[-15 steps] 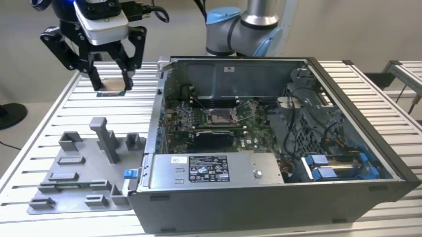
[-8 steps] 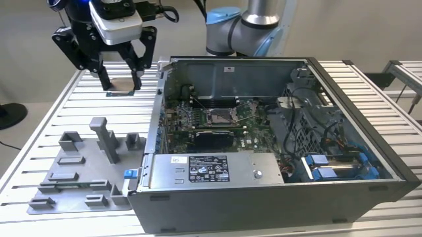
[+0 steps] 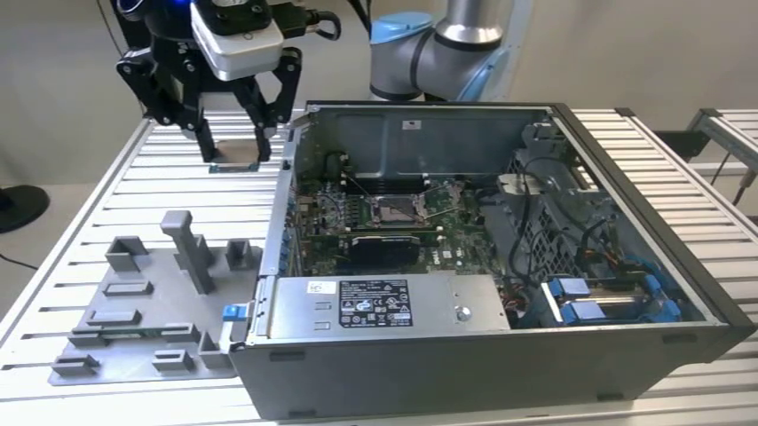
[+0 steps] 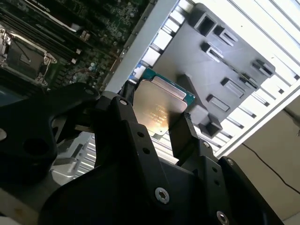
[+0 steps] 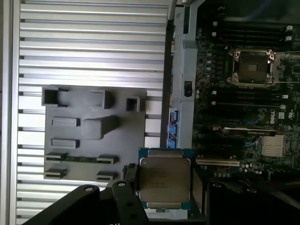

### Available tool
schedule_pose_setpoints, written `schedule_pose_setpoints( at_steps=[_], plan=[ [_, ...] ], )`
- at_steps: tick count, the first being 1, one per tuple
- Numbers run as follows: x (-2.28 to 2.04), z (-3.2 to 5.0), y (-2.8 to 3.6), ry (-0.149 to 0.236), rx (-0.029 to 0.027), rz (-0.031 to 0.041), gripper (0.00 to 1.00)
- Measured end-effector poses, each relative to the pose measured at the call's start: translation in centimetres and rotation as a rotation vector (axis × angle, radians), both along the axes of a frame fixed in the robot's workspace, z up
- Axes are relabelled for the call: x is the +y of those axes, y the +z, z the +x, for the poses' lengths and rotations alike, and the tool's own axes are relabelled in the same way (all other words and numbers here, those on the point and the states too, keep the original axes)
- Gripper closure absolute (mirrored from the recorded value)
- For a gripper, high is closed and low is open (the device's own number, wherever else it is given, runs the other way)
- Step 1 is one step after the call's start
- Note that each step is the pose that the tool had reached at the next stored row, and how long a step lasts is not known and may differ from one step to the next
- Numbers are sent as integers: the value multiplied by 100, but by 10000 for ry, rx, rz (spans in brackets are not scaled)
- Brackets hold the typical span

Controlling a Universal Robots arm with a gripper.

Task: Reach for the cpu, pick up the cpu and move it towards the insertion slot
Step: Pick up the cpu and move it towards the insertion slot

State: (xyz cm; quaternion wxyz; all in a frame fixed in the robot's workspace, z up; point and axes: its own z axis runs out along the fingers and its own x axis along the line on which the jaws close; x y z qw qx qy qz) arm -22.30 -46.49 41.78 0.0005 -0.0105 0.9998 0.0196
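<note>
My black gripper (image 3: 237, 158) is shut on the cpu (image 3: 240, 149), holding it in the air above the slatted table, just off the open computer case's far corner on the exterior view's left. Both wrist views show the cpu (image 4: 157, 105) (image 5: 165, 180) as a silvery square with a green rim, pinched by its two opposite edges between the fingers (image 4: 183, 136) (image 5: 130, 176). The insertion slot (image 3: 391, 210) (image 4: 21, 58) (image 5: 251, 67), a shiny metal frame with a dark centre, lies on the green board inside the case, some way from the cpu.
A grey plastic tray (image 3: 130, 311) (image 5: 89, 131) with upright blocks sits on the table at the exterior view's left. The case wall (image 3: 284, 195) stands between gripper and board. A silver labelled box (image 3: 379, 306) and cables fill the case's near side.
</note>
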Motion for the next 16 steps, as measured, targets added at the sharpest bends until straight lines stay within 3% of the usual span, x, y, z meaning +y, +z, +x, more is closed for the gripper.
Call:
schedule_pose_setpoints(
  at_steps=[16],
  plan=[
    [1,315,0,0,0,0,100]
  ],
)
